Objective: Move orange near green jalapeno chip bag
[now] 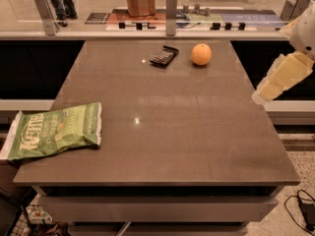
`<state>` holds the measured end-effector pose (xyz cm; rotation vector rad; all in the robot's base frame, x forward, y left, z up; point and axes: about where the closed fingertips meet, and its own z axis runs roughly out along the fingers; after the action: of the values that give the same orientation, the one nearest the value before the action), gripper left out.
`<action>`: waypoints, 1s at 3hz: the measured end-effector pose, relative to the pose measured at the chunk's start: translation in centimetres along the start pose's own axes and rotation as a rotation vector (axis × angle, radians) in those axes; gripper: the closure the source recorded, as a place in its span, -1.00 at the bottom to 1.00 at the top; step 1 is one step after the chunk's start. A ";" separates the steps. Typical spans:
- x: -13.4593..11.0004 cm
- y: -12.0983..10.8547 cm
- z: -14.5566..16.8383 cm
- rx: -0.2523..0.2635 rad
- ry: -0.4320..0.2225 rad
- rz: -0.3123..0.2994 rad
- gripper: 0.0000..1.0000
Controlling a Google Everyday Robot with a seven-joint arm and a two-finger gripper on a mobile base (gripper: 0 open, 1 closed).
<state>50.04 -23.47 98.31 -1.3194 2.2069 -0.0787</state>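
Observation:
The orange (201, 54) sits on the far part of the grey table (187, 132), right of centre. The green jalapeno chip bag (55, 131) lies flat at the table's near left corner, hanging a little over the left edge. They are far apart, on a diagonal across the table. A cream-white part of my arm (283, 77) shows at the right edge, beside the table and level with its far part. The gripper itself is in view.
A small flat black packet (163, 56) lies just left of the orange. A glass barrier with metal posts (171, 6) runs behind the table's far edge. A cable (302, 208) lies on the floor at the lower right.

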 end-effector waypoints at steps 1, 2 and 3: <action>-0.8 -3.1 2.4 0.070 -0.071 0.096 -1.00; -1.3 -6.3 4.9 0.130 -0.151 0.159 -1.00; -1.7 -9.4 7.6 0.157 -0.215 0.190 -1.00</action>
<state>61.88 -25.14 95.74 -0.9817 2.0848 -0.0350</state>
